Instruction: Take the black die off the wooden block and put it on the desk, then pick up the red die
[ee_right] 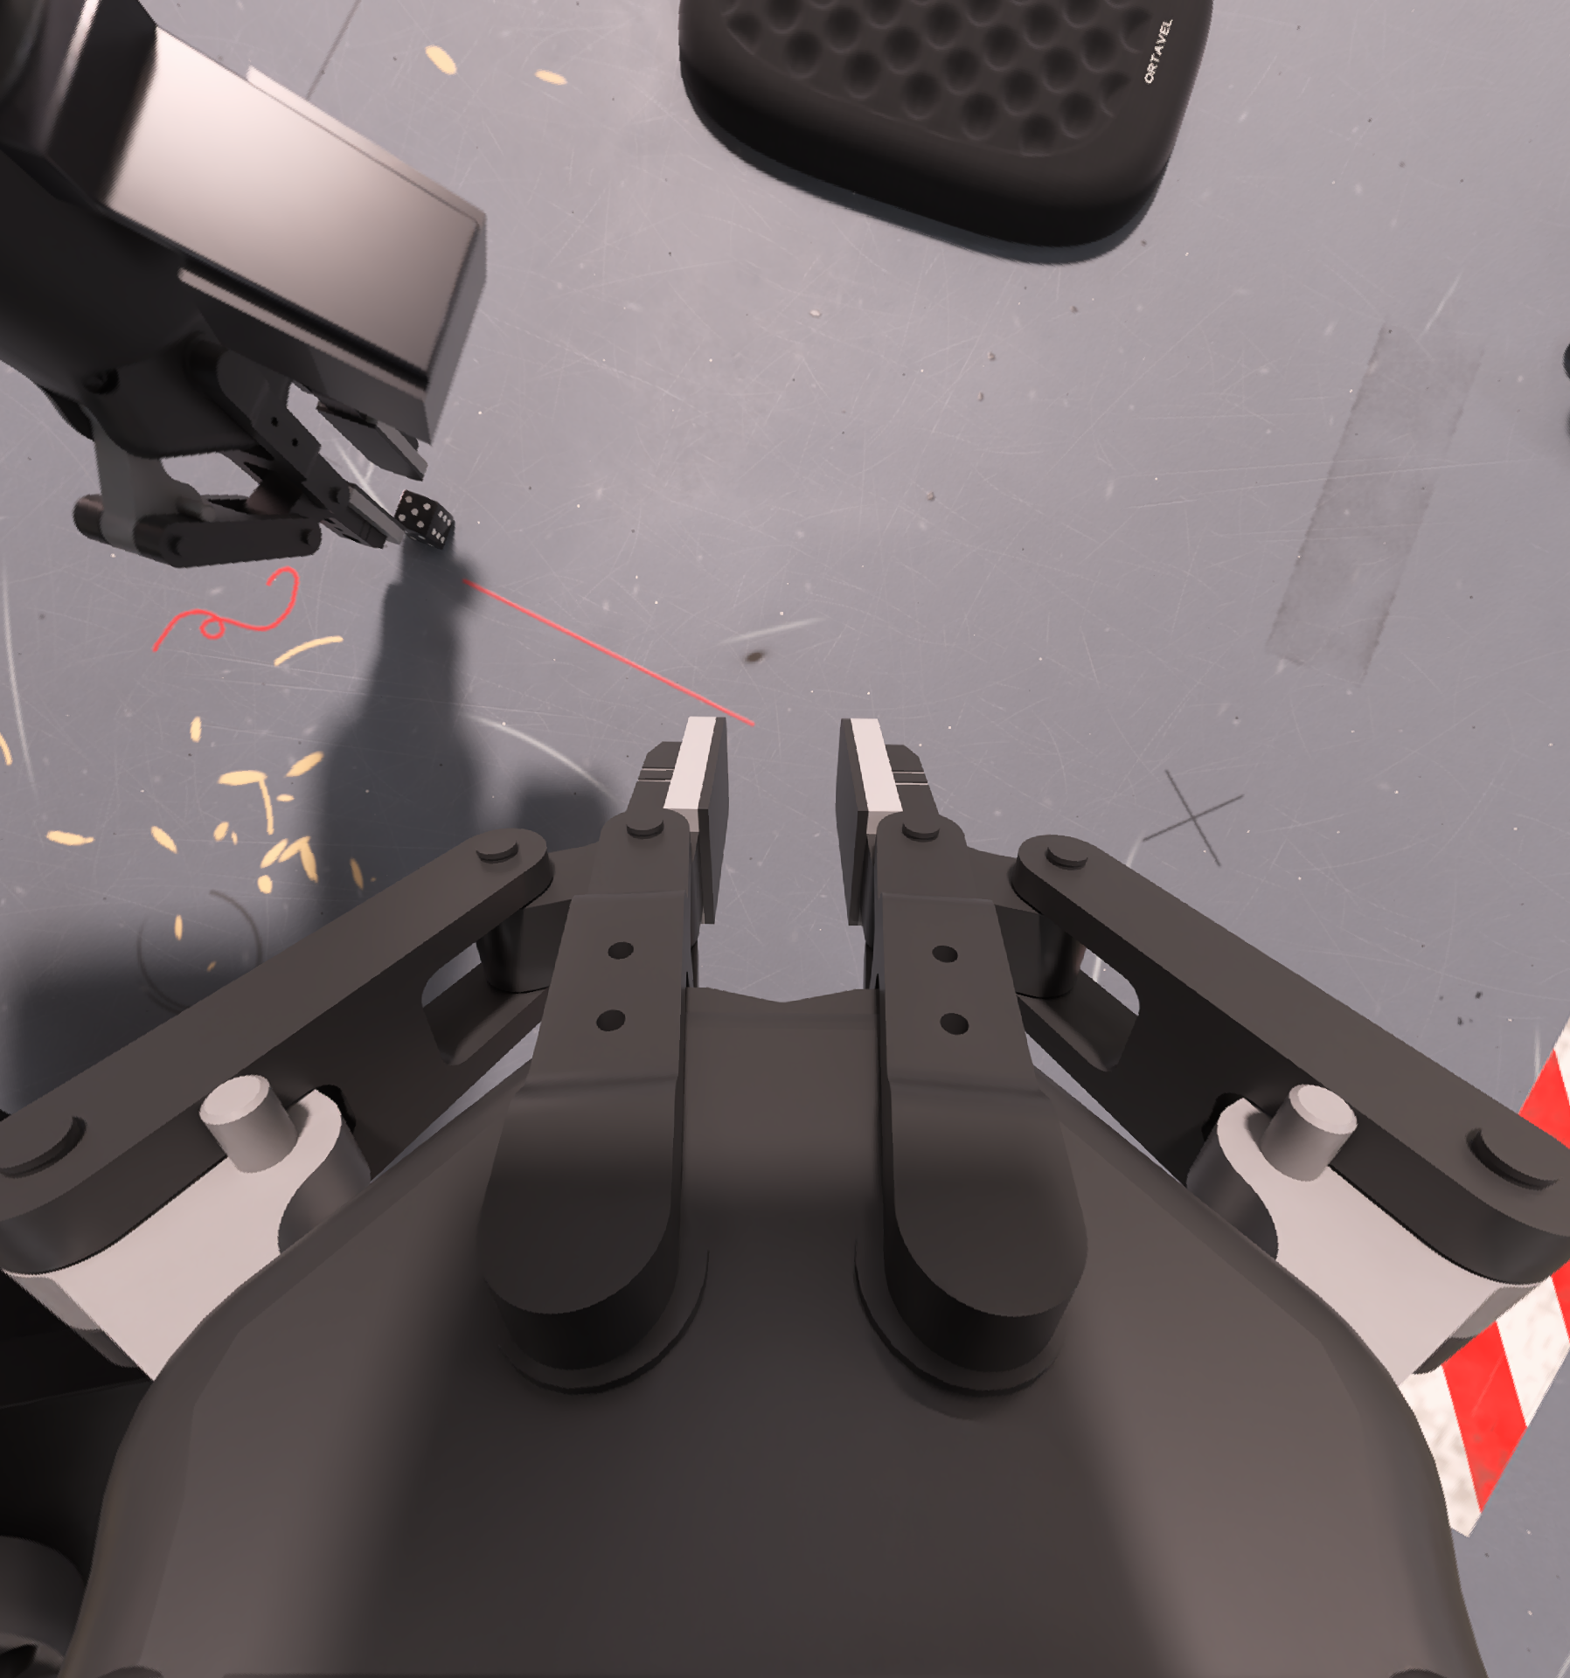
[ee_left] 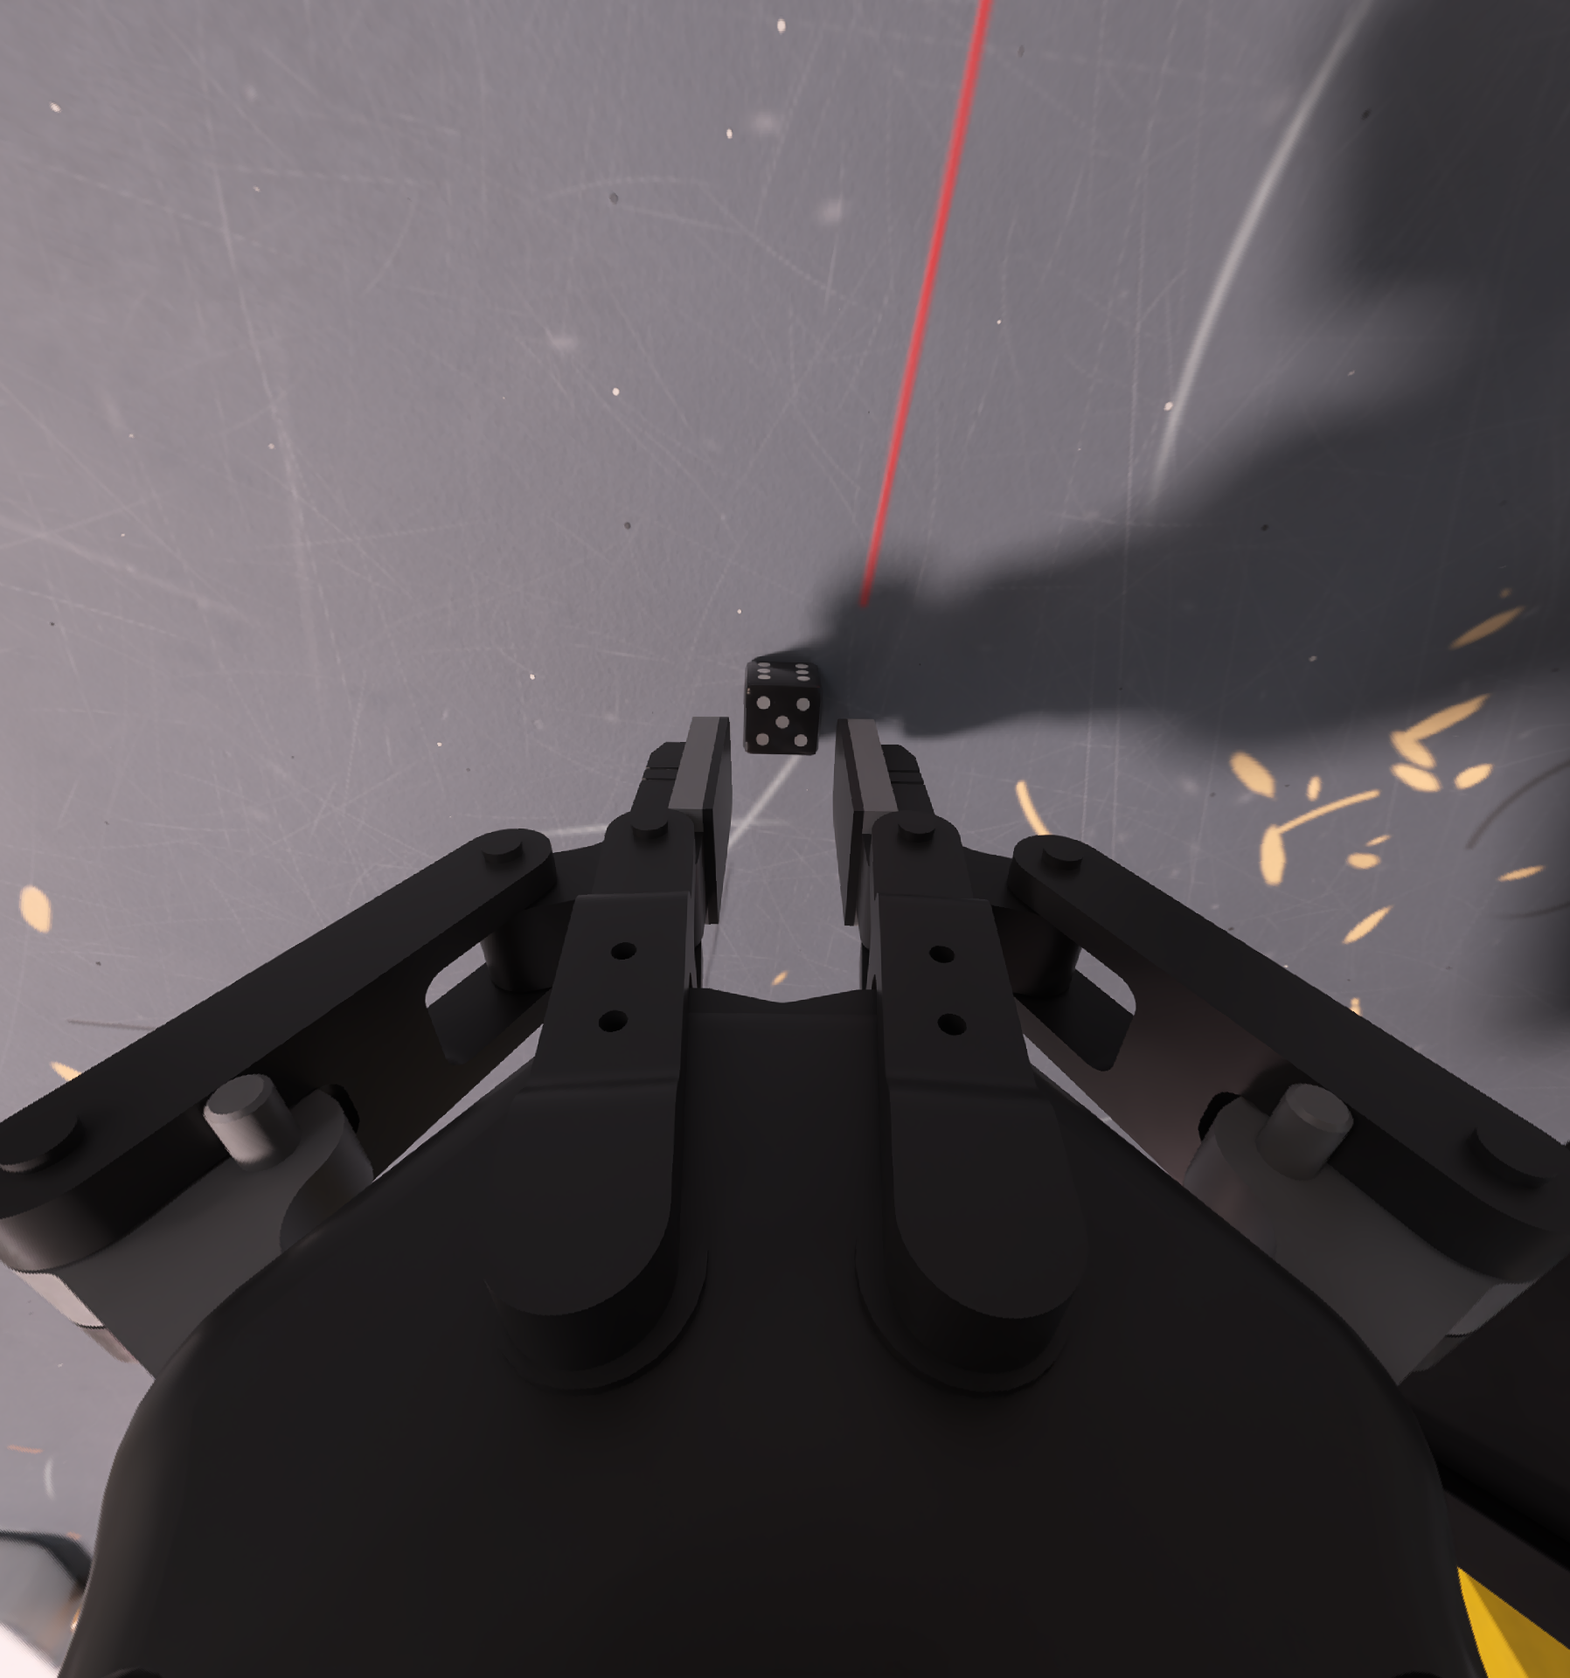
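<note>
Small black cube die with white pips resting on the scratched grey counter, just past the tips of the left gripper; in the right wrist view the same die just beside that gripper's fingertips. Left gripper released, jaws apart, nothing held. Right gripper likewise spread and empty, hovering over bare counter, well apart from the die. Thin red line running across the counter between the two. Black dimpled rubber pad farther off. Red-and-white striped tape at the right edge.
</note>
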`<action>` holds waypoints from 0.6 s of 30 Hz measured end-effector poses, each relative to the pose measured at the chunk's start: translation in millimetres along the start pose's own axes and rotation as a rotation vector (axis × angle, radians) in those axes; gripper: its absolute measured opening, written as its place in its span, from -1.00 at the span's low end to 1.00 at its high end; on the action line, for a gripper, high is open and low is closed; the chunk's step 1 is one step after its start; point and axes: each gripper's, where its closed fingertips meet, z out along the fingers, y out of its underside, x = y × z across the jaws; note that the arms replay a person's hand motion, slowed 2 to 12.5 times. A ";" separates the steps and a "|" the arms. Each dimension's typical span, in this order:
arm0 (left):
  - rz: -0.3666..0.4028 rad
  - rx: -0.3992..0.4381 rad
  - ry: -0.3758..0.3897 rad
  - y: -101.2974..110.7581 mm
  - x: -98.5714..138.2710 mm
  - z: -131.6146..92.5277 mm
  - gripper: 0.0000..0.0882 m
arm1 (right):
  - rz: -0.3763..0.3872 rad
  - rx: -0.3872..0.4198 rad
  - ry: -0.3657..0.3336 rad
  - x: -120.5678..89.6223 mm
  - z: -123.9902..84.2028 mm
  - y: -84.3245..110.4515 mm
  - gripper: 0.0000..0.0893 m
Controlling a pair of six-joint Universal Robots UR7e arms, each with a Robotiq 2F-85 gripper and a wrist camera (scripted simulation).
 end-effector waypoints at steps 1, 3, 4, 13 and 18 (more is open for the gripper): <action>-0.005 0.012 0.006 -0.3 0.3 -2.5 -0.53 | 0.000 0.001 0.000 0.0 -0.2 0.1 -0.51; -0.018 0.037 0.018 -0.3 0.5 -8.5 -0.50 | 0.000 0.003 0.000 0.1 -0.5 0.3 -0.51; -0.025 0.050 0.024 0.2 0.6 -12.0 -0.47 | 0.001 0.003 0.000 0.2 -0.6 0.4 -0.51; -0.101 0.173 0.065 21.8 -2.6 -58.5 -0.42 | -0.002 0.013 -0.004 0.3 -1.1 0.6 -0.51; -0.137 0.239 0.024 49.5 -16.0 -90.9 -0.43 | -0.005 0.029 -0.004 0.3 -1.4 -2.8 -0.51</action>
